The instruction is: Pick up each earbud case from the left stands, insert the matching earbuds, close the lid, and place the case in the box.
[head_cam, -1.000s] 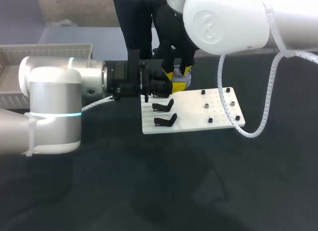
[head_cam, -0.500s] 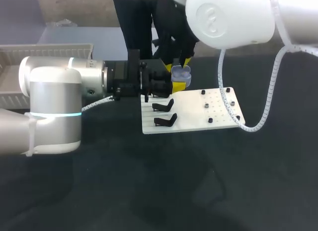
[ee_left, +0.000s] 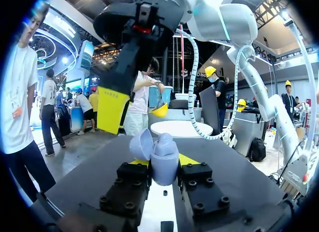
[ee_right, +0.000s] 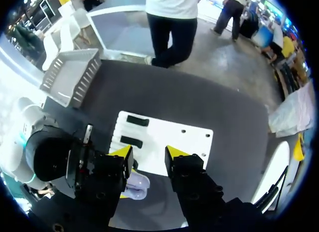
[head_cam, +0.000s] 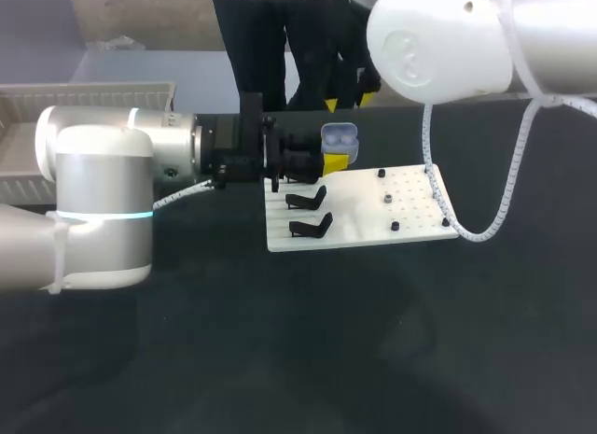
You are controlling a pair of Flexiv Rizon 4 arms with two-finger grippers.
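Clamping the pale blue earbud case (ee_left: 165, 153) from two sides with the yellow tips of my left pincer (ee_left: 164, 162), I hold it upright with its lid (ee_left: 142, 144) swung open. In the head view the case sits over the far edge of the white board (head_cam: 373, 215), near the board's left end. My right pincer (head_cam: 346, 102) hangs above the case with its fingers apart and nothing between them. From that wrist, the case shows under the pincer, beside one finger rather than in the gap. Three black stands (head_cam: 306, 200) lie one behind the other on the left part of the board, close to my left pincer. Several small dark pieces (head_cam: 395, 226) are spread over the right part of the board, too small for me to tell what they are. The board lies flat on the dark tabletop (head_cam: 308, 341). The grey box (ee_right: 70, 77) rests at the tabletop's far left, well apart from the board.
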